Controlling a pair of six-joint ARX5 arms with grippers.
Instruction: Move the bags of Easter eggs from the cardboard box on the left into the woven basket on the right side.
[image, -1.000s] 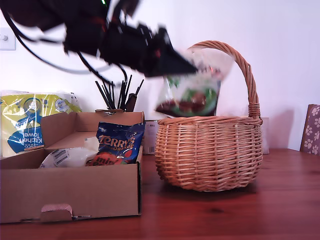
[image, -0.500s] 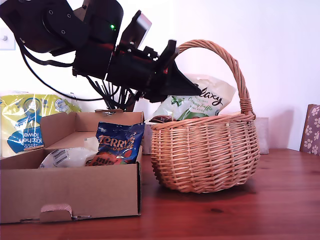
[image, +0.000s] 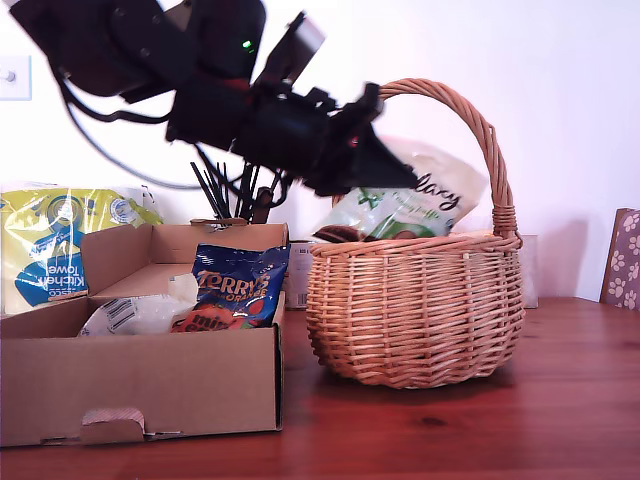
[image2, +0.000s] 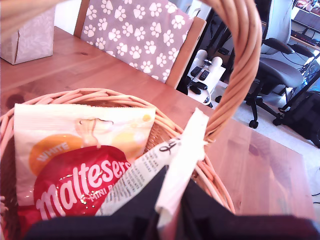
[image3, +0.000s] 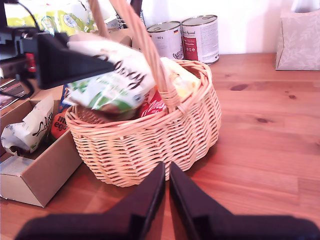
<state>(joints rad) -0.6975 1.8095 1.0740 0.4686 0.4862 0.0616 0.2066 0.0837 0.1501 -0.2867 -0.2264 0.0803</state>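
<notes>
In the exterior view my first gripper (image: 396, 180) reaches over the woven basket (image: 415, 310) and is shut on a white and green bag (image: 425, 205) that lies tilted across the rim under the handle (image: 482, 130). The first wrist view shows that bag's edge (image2: 176, 150) pinched at my first gripper (image2: 170, 210), with a white and red bag (image2: 75, 165) lying in the basket (image2: 100, 94). The cardboard box (image: 140, 385) holds a dark blue bag (image: 236, 286) and a white bag (image: 135, 315). My second gripper (image3: 166, 176) is shut on nothing, low on the table just short of the basket (image3: 150, 145).
A kitchen towel pack (image: 45, 245) and a pot of black sticks (image: 235, 195) stand behind the box. Two tins (image3: 190, 36) and a patterned box (image3: 300, 40) sit on the table beyond the basket. A paw-print chair back (image2: 135, 35) stands past the table edge.
My first gripper came down from high above the basket with the white and green bag, then shifted toward the exterior view's right. The basket rocked slightly.
</notes>
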